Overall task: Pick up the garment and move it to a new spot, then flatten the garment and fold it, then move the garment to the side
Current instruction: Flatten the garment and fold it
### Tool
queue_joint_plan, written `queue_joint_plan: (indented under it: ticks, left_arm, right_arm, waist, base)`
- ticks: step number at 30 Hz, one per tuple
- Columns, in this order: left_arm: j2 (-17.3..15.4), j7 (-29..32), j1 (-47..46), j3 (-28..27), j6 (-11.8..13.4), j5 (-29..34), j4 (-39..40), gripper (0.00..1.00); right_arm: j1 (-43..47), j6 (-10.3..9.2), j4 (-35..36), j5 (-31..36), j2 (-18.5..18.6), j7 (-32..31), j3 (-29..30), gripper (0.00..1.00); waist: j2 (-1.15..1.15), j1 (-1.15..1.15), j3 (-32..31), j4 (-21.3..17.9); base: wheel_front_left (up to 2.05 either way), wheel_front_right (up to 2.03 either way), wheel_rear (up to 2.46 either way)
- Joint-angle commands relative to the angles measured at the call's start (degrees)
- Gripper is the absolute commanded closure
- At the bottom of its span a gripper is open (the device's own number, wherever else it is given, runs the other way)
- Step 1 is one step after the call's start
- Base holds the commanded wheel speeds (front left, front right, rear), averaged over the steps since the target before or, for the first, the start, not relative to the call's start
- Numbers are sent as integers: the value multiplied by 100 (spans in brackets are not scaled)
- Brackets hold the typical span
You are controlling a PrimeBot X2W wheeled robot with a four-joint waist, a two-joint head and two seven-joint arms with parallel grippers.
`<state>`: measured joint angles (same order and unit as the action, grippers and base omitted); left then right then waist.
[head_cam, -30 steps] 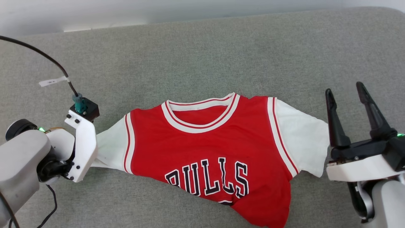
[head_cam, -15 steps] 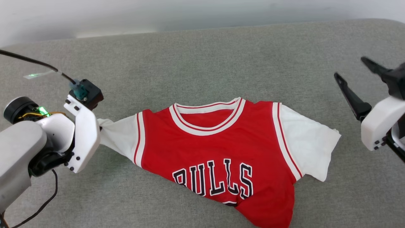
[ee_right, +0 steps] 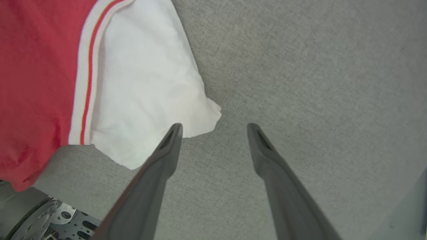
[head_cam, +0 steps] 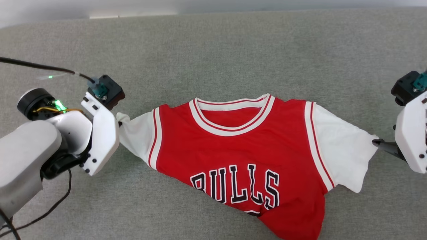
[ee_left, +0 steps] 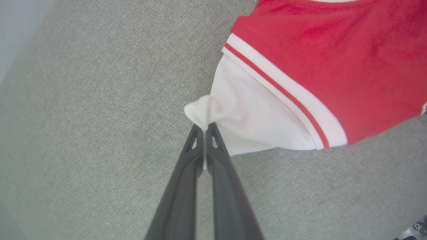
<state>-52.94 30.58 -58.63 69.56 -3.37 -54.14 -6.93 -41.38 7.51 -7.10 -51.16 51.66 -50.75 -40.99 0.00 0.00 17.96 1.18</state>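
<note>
Left wrist view: left fingers (ee_left: 186,173) clenched on the white sleeve tip (ee_left: 200,111) of the red Bulls jersey (head_cam: 240,143), spread face-up mid-frame on the grey fabric surface (head_cam: 213,50); right fingers (ee_right: 160,160) released, straddling air beside the other sleeve (ee_right: 140,83); flattening step, so next: close right, pull taut.

There it is: "BULLS" in black, white-outlined capitals across the chest of the red garment (head_cam: 240,146). Whatever's printed beneath is tucked under and unreadable.
</note>
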Motion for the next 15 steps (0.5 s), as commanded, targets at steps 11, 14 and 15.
queue_joint_plan:
  ticks: [11, 14, 15]
  left_arm:
    - [204, -80, -275, -26, -112, 133, -89, 100]
    - [237, -113, -226, -4, -136, 132, -169, 100]
    - [246, -117, -203, 8, -150, 126, -198, 100]
  right_arm:
    - [-286, -4, -1249, -42, -786, 371, -1030, 0]
    - [-165, -1, -1385, -126, -874, 548, -1432, 6]
    - [-186, 7, -1393, -153, -878, 696, -1502, 98]
  waist:
    - [0, 0, 484, 204]
    - [0, 0, 450, 196]
    - [0, 0, 420, 188]
  base:
    - [0, 0, 0]
    - [0, 0, 0]
    - [0, 0, 0]
